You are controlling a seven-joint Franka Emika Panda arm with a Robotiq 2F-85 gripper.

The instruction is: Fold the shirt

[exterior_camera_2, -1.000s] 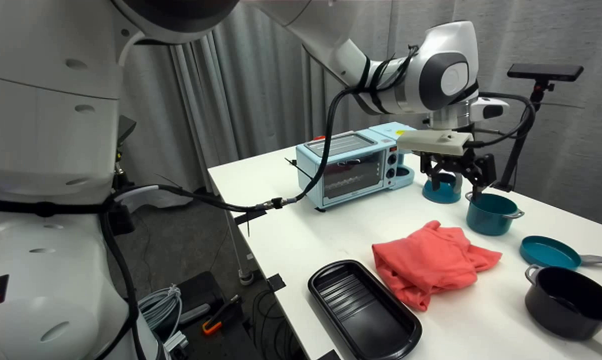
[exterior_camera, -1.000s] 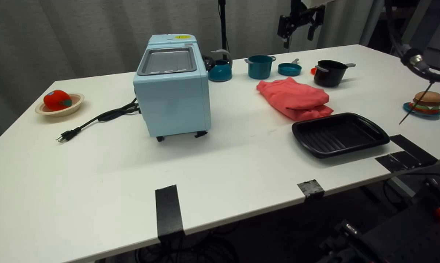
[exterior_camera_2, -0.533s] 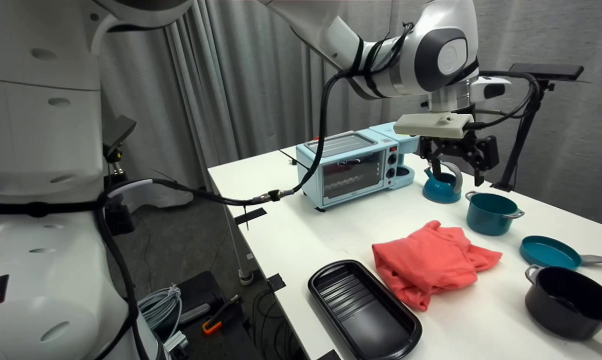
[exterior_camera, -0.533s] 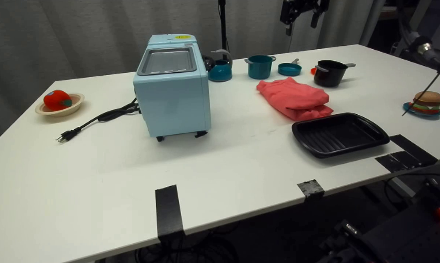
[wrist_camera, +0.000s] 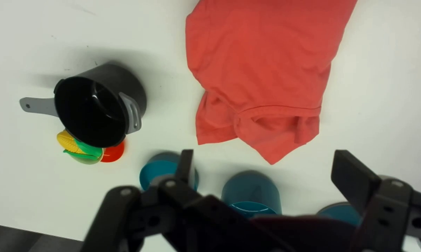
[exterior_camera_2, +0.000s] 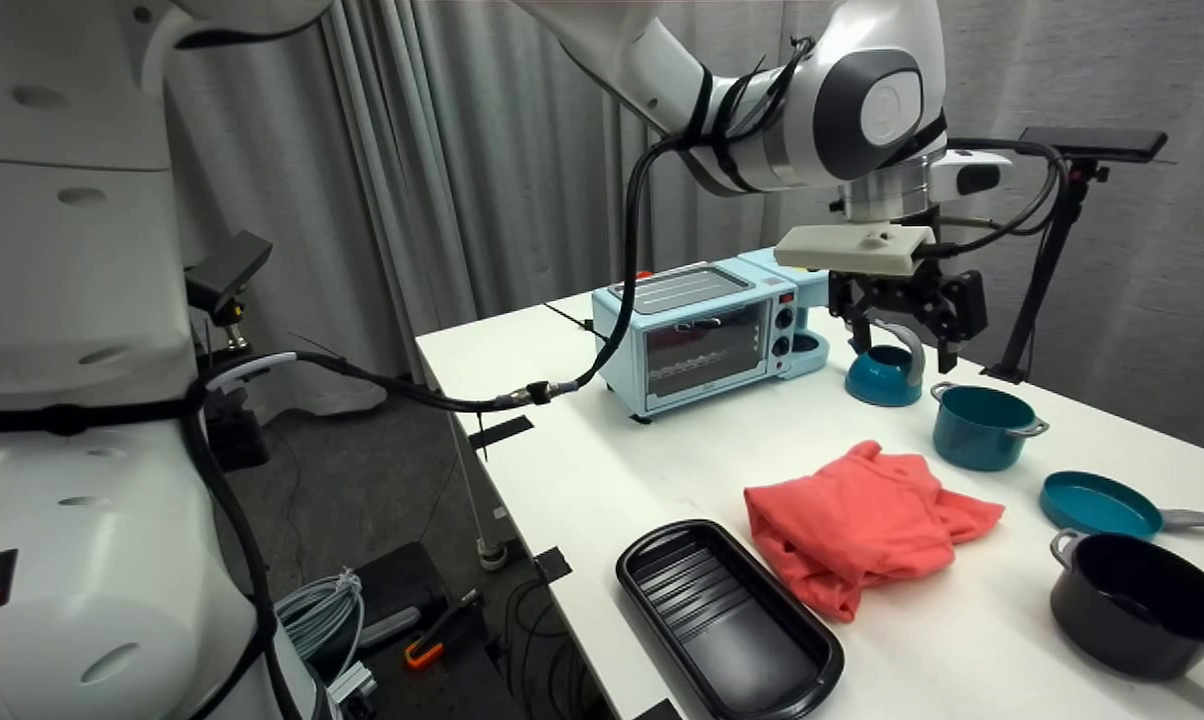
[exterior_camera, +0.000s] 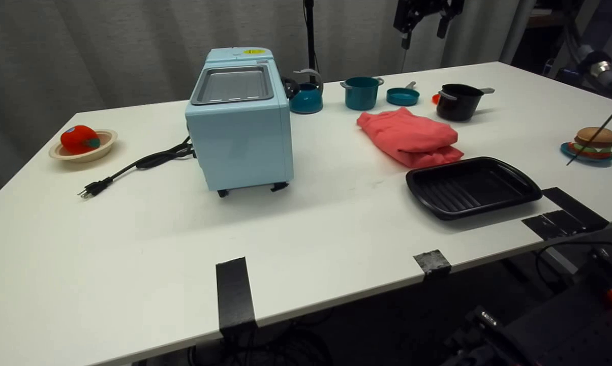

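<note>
A flat white table (exterior_camera: pixel 133 244) carries a rumpled coral-red cloth shirt (exterior_camera_2: pixel 862 520), lying just beside a black oblong ridged tray (exterior_camera: pixel 473 188). Near the shirt stand a round teal pot (exterior_camera_2: pixel 972 443) with grey handles, a shallow teal pan (exterior_camera_2: pixel 1097 503) and a deep black pot (exterior_camera_2: pixel 1112 640). A teal kettle (exterior_camera_2: pixel 877 386) stands by a boxy light-blue toaster oven (exterior_camera: pixel 242 142). A black power cord (exterior_camera: pixel 156 160) lies between the oven and a round beige bowl (exterior_camera: pixel 85 156); well apart sits a round teal plate (exterior_camera: pixel 566 149). Black tape strips (exterior_camera: pixel 235 295) mark one edge. Yellow-and-green corn (wrist_camera: pixel 70 141) seems to rest on the table beside the black pot.
</note>
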